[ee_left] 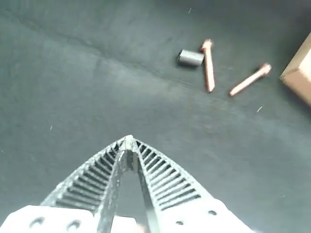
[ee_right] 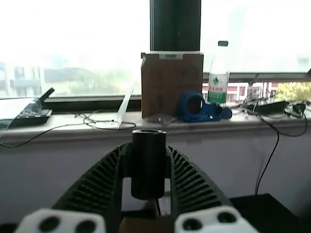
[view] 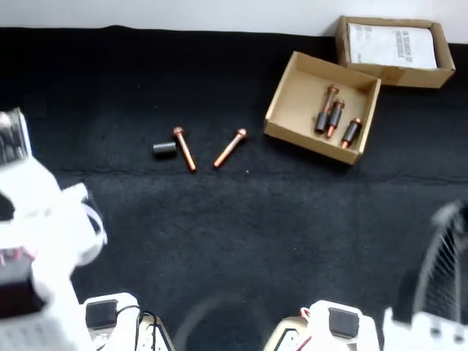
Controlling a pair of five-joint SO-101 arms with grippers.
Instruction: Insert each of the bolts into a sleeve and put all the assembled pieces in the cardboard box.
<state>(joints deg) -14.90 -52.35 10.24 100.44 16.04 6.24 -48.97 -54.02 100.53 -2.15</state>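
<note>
While the right gripper (ee_right: 148,145) clamps a sleeve: the step in hand looks like mating a sleeve with one of the loose bolts, with three pairs already done and two to go.
Held sleeve (ee_right: 147,167): dark and upright between the ribbed fingers, open end up, raised well off the table and facing a window sill.
Left gripper (ee_left: 129,143): fingers shut tip to tip on nothing, hanging over bare black cloth. Its arm (view: 44,219) sits at about 8 o'clock of the table's middle.
Right arm (view: 439,256): blurred, at about 4 o'clock of the table's middle.
First bolt (view: 184,148): copper-coloured, flat on the table (view: 234,219) at about 11 o'clock of its middle, head pointing away from the arms.
Second bolt (view: 230,148): at 3 o'clock of the first, apart from it. The two shanks lean toward each other at their tips.
Loose sleeve (view: 164,148): on its side, just at 9 o'clock of the first bolt. I cannot tell whether they touch.
Cardboard box (view: 292,95): open, at about 1 o'clock of the table's middle.
Assembled pieces (view: 336,117): three sleeved bolts lying in the half of the cardboard box farther from the loose parts.
Second box (view: 395,73): at 1 o'clock of the first box, holding a sheet of paper.
Next move, as a judgement: the empty left gripper needs to open and take a bolt by its head end. The shank must then line up squarely with the held sleeve's bore, since a small tilt would likely jam the entry.
</note>
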